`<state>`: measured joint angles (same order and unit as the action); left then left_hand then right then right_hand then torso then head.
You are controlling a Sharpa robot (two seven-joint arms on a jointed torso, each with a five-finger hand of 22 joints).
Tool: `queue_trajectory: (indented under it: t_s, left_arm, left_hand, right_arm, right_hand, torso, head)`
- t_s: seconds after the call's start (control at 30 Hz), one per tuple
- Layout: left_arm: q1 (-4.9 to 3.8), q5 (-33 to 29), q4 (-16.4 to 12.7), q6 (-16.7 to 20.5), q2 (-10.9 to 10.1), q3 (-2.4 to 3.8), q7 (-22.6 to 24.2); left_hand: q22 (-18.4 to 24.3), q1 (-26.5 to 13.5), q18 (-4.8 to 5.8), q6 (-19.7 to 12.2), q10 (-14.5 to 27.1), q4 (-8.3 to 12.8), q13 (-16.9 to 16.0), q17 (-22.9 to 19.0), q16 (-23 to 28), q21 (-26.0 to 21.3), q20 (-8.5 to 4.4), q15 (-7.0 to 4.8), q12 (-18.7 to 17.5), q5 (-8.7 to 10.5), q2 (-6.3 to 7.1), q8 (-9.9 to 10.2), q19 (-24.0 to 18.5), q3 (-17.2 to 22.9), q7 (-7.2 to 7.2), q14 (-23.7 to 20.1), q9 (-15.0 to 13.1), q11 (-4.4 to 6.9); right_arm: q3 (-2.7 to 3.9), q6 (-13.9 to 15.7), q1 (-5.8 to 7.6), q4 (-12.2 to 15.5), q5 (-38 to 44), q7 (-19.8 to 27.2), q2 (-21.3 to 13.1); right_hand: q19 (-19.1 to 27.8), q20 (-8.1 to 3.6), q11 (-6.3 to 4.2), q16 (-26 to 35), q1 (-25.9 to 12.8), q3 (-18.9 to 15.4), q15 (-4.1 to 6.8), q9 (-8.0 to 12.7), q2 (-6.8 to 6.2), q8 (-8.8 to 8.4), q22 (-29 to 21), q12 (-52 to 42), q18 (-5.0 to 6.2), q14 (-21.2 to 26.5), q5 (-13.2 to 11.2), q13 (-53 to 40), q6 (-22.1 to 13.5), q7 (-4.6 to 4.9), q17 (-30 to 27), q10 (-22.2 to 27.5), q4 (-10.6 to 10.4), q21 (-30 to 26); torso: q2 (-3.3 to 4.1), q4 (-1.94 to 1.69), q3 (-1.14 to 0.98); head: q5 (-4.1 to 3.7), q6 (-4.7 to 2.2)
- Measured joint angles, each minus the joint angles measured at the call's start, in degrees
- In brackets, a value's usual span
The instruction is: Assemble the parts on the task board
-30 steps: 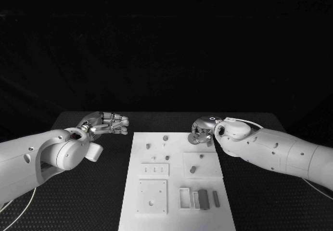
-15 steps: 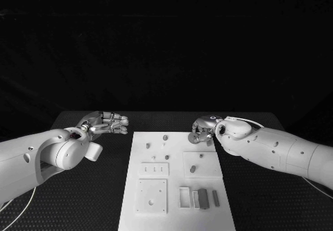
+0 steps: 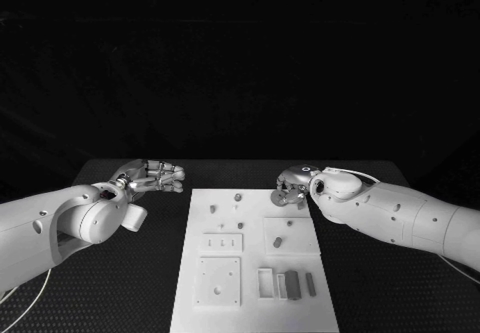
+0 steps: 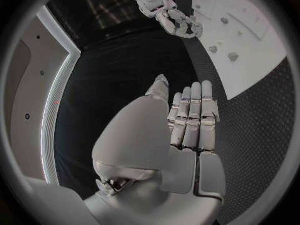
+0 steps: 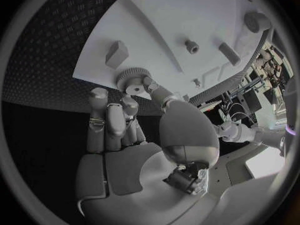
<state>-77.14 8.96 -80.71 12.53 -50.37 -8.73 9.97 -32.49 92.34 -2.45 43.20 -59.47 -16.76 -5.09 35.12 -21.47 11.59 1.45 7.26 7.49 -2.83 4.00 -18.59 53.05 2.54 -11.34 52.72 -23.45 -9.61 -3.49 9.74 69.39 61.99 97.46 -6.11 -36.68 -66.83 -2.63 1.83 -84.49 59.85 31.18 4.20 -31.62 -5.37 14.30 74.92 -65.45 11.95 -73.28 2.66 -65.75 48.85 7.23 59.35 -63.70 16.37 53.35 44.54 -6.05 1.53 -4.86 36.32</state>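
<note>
The right hand (image 3: pixel 292 187) pinches a round toothed part (image 5: pixel 130 80) at the task board's (image 3: pixel 300 312) 1 o'clock corner — the left hand (image 3: pixel 152 177), fingers apart, holds nothing over the counter (image 3: pixel 110 277).

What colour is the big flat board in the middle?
White; the task board shows best in the head view.

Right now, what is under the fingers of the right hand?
A small toothed gear lies there at the far corner of the task board, touched by the right hand. The surface beneath the gear is covered.
</note>
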Motion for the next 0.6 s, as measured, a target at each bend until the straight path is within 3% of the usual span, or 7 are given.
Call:
queue_trajectory:
  t_s: [0.37, 0.6]
  left_arm:
    - [0.00, 0.01, 0.03, -0.03, 0.02, 0.00, -0.03]
    - [0.00, 0.01, 0.10, -0.07, 0.10, -0.02, -0.06]
  left_hand:
    - [0.00, 0.00, 0.25, 0.00, 0.00, 0.00, 0.00, 0.05, 0.00, 0.00, 0.00, 0.00, 0.00, 0.00, 0.00, 0.00, 0.00, 0.00, 0.00, 0.00, 0.00, 0.00]
    - [0.00, 0.00, 0.27, 0.00, 0.00, 0.00, 0.05, 0.05, 0.02, 0.00, 0.00, 0.00, 0.00, 0.00, 0.00, 0.00, 0.00, 0.00, 0.00, 0.00, -0.01, 0.00]
  right_arm:
    - [0.14, 1.23, -0.62, -1.24, 0.87, 0.59, 0.86]
    - [0.22, 2.41, -0.99, -1.70, 0.87, 0.78, 1.22]
  right_hand:
    - [-0.01, 0.01, 0.00, 0.00, 0.68, 0.15, -0.01, -0.20, 0.12, 0.16, 0.00, 0.05, 0.00, -0.01, -0.06, 0.06, 0.54, -0.48, -0.22, 0.00, 0.15, 0.00]
    - [0.00, 0.05, -0.21, 0.00, 0.40, 0.15, -0.01, -0.06, 1.88, 0.10, 0.00, 0.06, -0.01, -0.01, -0.22, 0.10, 0.81, -0.75, -0.22, -0.20, 0.15, 0.00]
  torso:
    - [-0.01, -0.05, 0.00]
    - [-0.02, -0.10, 0.02]
  head:
    - [-0.11, 0.25]
    - [-0.12, 0.29]
